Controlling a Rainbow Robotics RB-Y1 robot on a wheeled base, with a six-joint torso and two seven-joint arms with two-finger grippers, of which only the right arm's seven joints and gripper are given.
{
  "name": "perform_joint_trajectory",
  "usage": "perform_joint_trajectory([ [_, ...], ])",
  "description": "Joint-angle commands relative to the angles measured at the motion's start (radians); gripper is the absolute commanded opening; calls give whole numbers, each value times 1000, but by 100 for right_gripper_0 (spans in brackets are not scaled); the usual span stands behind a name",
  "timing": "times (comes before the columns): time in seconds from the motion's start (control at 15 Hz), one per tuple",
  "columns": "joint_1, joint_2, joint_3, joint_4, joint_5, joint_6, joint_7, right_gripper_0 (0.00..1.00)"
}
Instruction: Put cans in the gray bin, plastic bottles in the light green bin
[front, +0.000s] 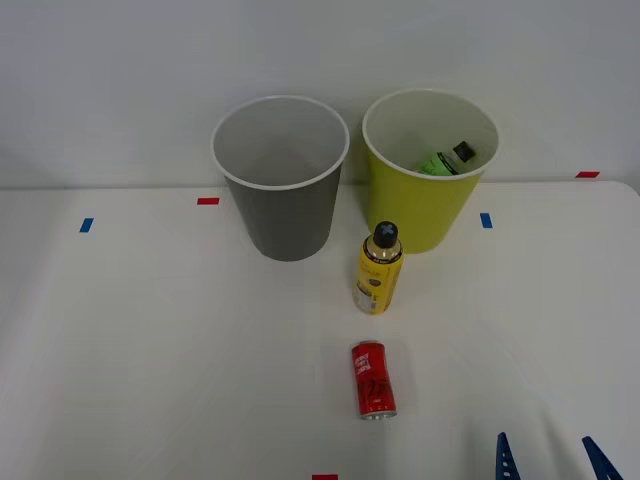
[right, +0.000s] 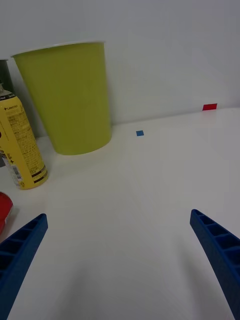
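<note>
Right gripper (front: 552, 458): two fingers (right: 220, 250) moulded in saturated blue plastic. Each finger is a flat, tapering blade ending in a pointed tip. The outer sides carry a row of open rectangular cells divided by thin ribs, giving a ladder-like relief; the inner faces are smooth. No cables, screws or markings are visible.

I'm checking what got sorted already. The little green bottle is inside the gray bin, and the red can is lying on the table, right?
Not quite. The little green bottle is inside the light green bin, not the gray bin, as the front view shows. The rest is right: the red can is lying on its side on the table.
</note>
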Motion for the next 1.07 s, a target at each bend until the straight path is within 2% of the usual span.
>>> perform_joint_trajectory([
  [0.07, 0, 0, 0, 0, 0, 0, 0, 99],
  [1.07, 0, 0, 0, 0, 0, 0, 0, 99],
])
